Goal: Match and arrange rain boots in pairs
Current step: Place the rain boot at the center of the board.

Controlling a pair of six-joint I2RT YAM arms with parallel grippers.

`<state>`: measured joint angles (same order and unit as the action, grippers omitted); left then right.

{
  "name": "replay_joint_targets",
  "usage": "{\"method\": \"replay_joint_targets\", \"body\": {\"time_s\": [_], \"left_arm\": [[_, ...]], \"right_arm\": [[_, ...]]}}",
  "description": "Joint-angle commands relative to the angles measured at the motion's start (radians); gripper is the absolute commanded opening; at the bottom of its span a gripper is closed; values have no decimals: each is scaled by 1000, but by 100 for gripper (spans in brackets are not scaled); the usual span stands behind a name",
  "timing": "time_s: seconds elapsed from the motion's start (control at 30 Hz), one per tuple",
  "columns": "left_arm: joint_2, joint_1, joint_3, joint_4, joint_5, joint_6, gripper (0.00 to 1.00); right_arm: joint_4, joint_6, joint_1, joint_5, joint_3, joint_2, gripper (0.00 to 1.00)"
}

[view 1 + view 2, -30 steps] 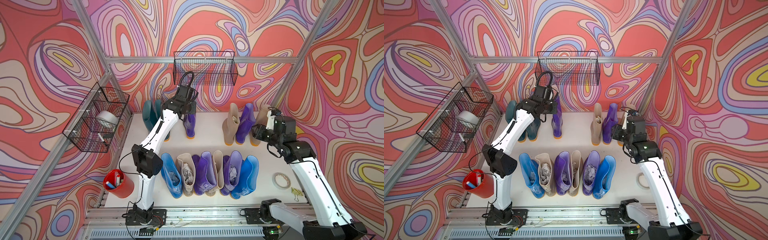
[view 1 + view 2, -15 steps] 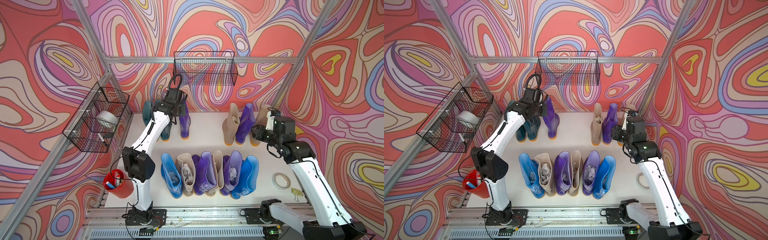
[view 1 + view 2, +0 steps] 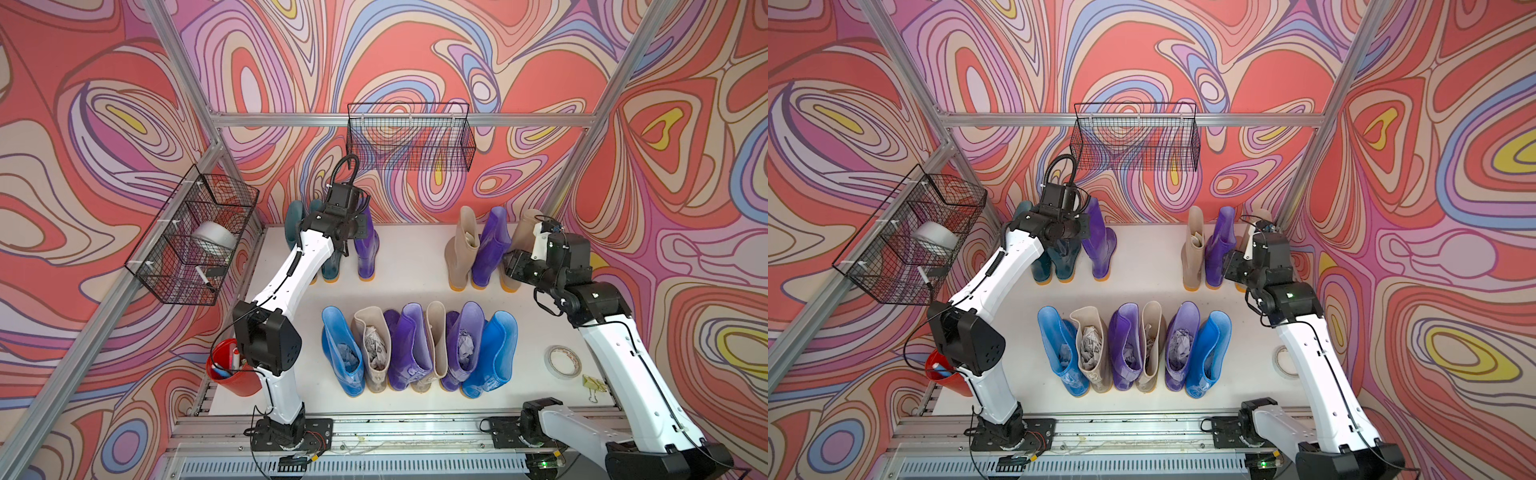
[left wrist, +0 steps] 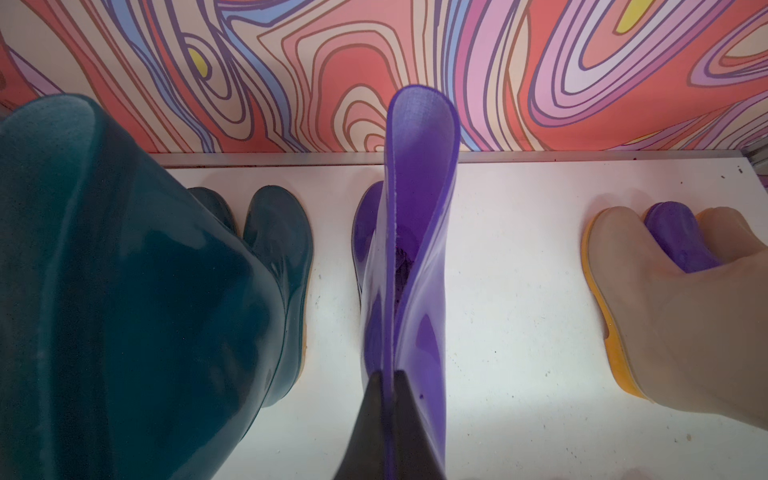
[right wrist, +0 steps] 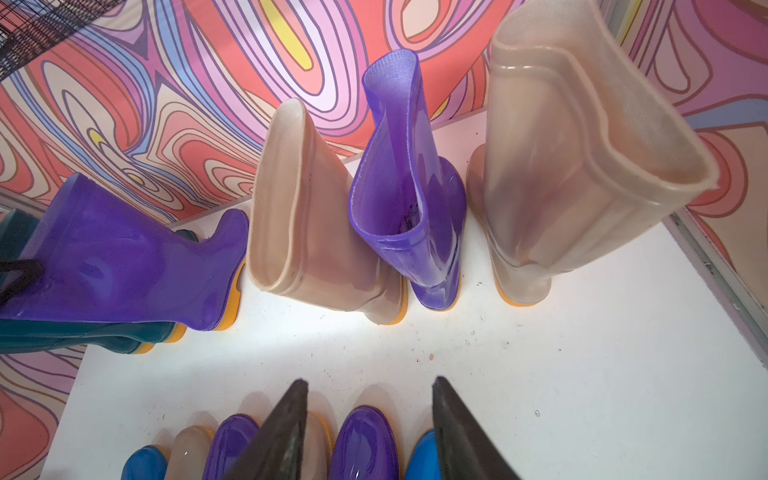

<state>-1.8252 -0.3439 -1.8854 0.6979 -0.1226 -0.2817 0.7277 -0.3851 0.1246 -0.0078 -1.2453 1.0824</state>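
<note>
At back row | glossy purple boot [image 4: 419, 216], orange-soled; left end effector [image 4: 388, 376] clamped on its rim | right end effector [image 5: 370, 380] apart

Bright, even light; wide-angle wrist distortion.

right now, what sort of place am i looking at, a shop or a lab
Probably a robot test cell, not a shop: left arm and right arm bolted to a front rail, an aluminium frame holding printed swirl walls, rain boots lined up on a white table.
</note>
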Motion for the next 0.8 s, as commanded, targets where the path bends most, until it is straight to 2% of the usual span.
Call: {"method": "replay_joint_targets", "body": {"time_s": [0.0,0.43,0.73,0.77], "left_arm": [[72,9,22,-77,-51,-5,0],[147,12,124,-102,-137,6,0],[111,11,100,-71,-103,-11,0],[105,12,93,-64,-98,-14,5]], "right_arm": [[18,0,-4,2,-6,-16,50],[22,-6,-4,-3,9,-31,50],[13,-1,-5,-5,11,-15,50],[12,3,-4,-4,5,-12,50]]}}
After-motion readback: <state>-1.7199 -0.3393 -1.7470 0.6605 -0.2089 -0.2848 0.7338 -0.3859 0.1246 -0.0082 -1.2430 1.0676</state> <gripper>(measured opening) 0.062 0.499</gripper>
